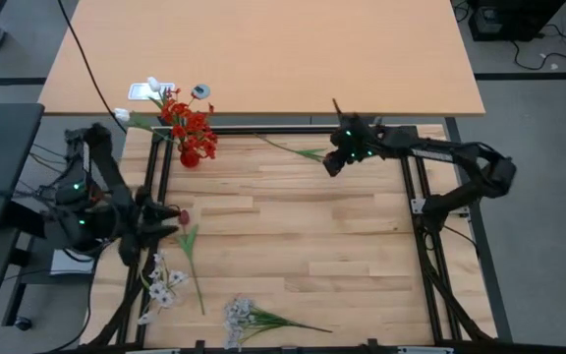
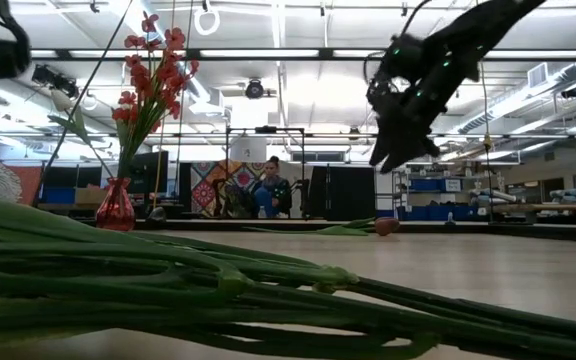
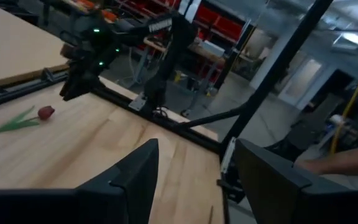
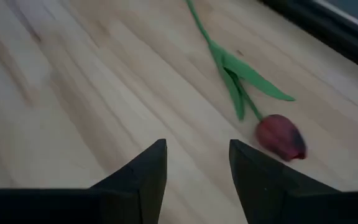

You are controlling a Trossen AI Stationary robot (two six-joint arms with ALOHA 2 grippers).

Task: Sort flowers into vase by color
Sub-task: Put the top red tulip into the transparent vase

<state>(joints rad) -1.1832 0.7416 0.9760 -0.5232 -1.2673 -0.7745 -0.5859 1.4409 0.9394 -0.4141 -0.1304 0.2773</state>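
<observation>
Green stalks (image 2: pixel 168 290) fill the low view's foreground. Upper centre of the high view, the right pincer (image 4: pixel 194 168) hovers parted and empty beside a maroon tulip (image 4: pixel 281 137) lying on the desk (image 1: pixel 312 246). Light and floppy, it looks best pinched mid-stem. Left pincer (image 3: pixel 194 180) moves, part open, at left.

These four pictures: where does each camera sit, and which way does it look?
High view: above, straight down on the table; both arms show.
Low view: table height, across green stems toward the room; right hand hangs overhead.
Left wrist view: past the left hand, toward the right arm.
Right wrist view: down past the right hand's fingers onto a maroon tulip.
Shared: that tulip also lies in the left wrist view.
</observation>
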